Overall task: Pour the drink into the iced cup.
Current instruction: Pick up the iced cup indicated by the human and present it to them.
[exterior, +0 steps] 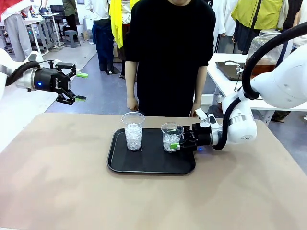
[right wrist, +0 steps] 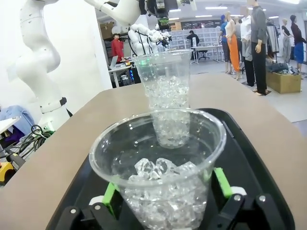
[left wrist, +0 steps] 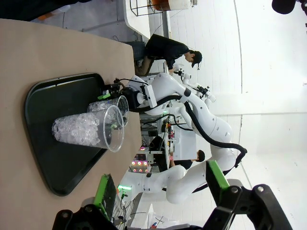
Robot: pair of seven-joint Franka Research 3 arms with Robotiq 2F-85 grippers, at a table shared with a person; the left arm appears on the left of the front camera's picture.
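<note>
Right end effector (exterior: 178,143) pinches the upright iced cup (exterior: 171,136) — the drink (exterior: 259,70) sits beyond it, far from the spread left end effector (exterior: 81,86).

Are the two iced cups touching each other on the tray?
Apart. The front view shows bare tray between the tall cup and the short cup.

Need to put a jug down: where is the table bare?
Free: the table left of the tray, and the strip on its robot side. Crowded: the tray's right half, where the right claw flanks the short cup, tall cup beside it.
</note>
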